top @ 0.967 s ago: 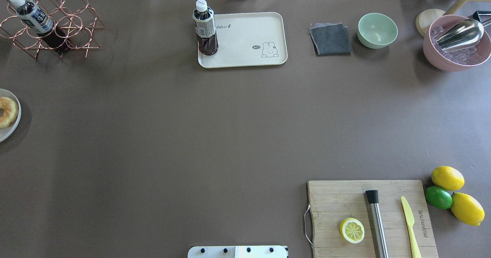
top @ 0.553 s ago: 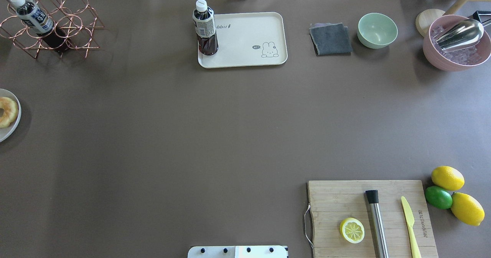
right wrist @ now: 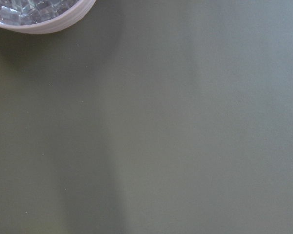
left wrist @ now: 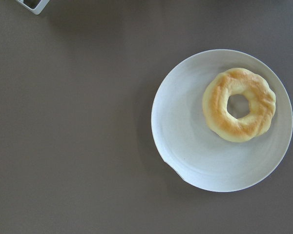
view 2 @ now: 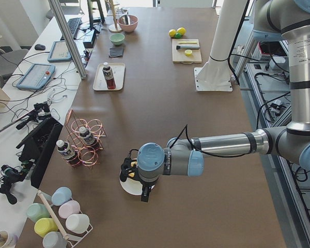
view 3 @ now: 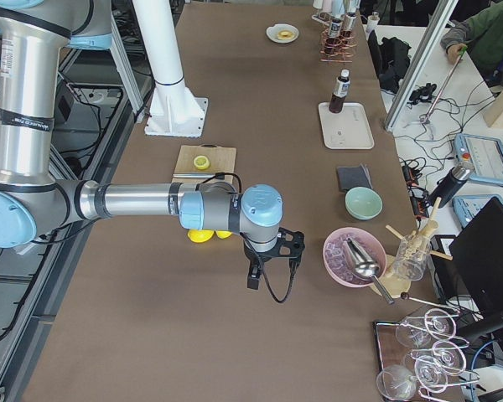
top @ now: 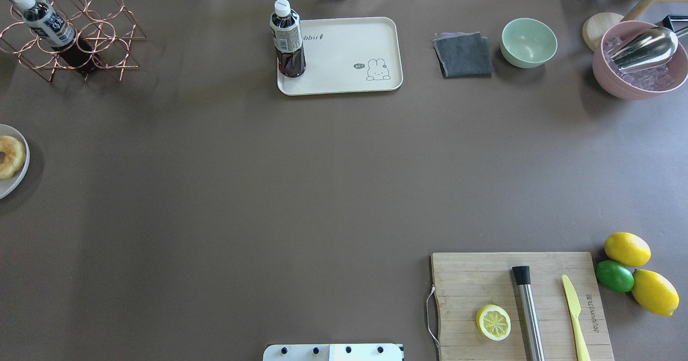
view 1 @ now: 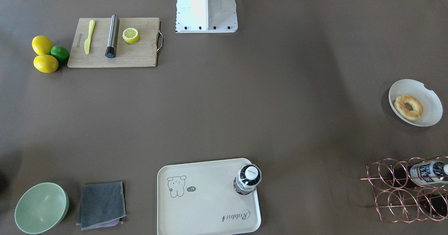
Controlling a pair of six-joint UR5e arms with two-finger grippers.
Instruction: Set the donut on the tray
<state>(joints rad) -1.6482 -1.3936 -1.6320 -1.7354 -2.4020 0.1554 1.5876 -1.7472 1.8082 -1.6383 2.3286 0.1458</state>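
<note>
Donut: I see the donut (left wrist: pixel 239 105) lying flat on the white plate (left wrist: pixel 185 146).
Left gripper: my left gripper (view 2: pixel 128 172) hangs high over that plate. I cannot tell how its fingers stand.
Right gripper: my right gripper (view 3: pixel 287 244) is near the pink bowl (view 3: pixel 352 255). Its fingers, I cannot tell either.
Tray: the tray (top: pixel 349 49) is well apart from the donut, with a bottle (top: pixel 287 38) standing on it.
Views: the left wrist view shows the whole donut, while the overhead view cuts it off at the edge. Only the side views show the grippers.

Left arm (view 2: pixel 227 143) and right arm (view 3: pixel 138 201) were silver tubes with pale blue joint caps. Black cable (view 3: pixel 278 289) looped off the right wrist; right gripper (view 3: pixel 258 265) looked black, I think. White base plate (view 1: pixel 206 23) had dark screws.
</note>
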